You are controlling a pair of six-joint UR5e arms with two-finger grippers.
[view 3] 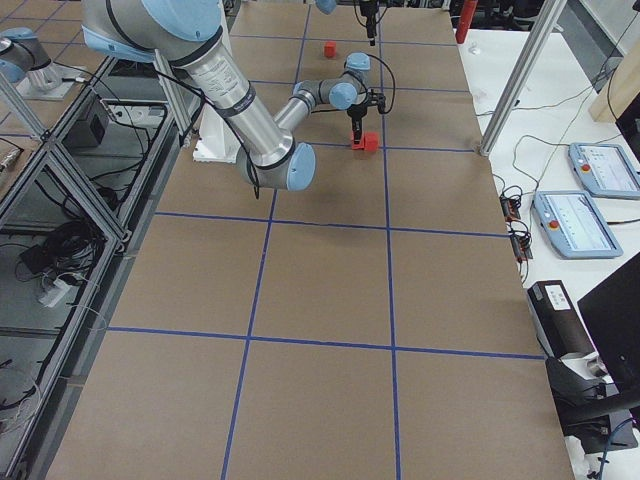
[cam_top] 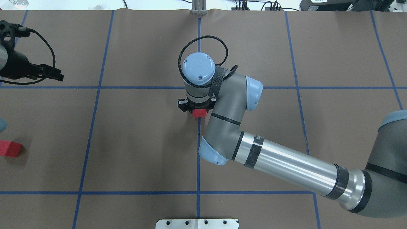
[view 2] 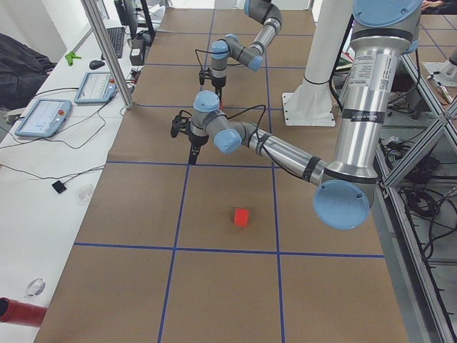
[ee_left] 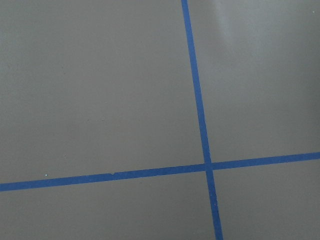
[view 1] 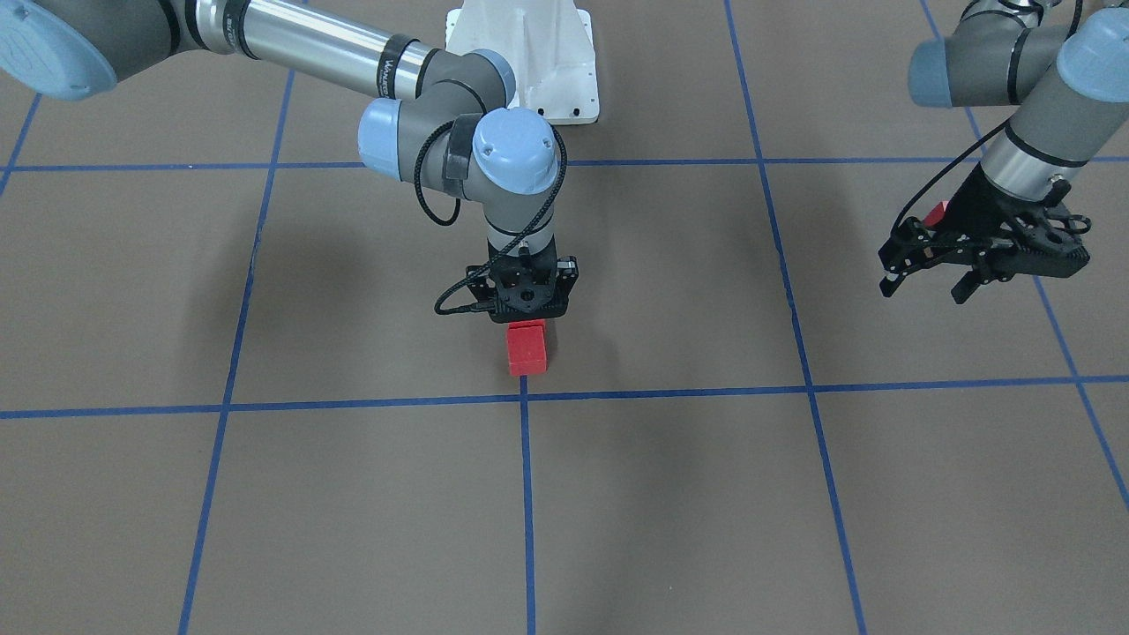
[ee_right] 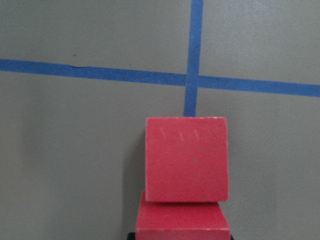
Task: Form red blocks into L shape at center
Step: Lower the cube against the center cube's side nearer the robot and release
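Observation:
Two red blocks lie touching in a row at the centre grid crossing. The outer one lies free and fills the middle of the right wrist view. My right gripper stands straight down over the inner block, which sits between its jaws. The gripper looks shut on it, but its fingers are mostly hidden. The third red block lies alone far to my left, and also shows in the exterior left view. My left gripper hangs open and empty above the table, beyond that block.
Brown table paper with a blue tape grid. The white robot base plate stands behind the centre. The right arm's forearm stretches low across the right half. Operator tablets lie beyond the table's far edge.

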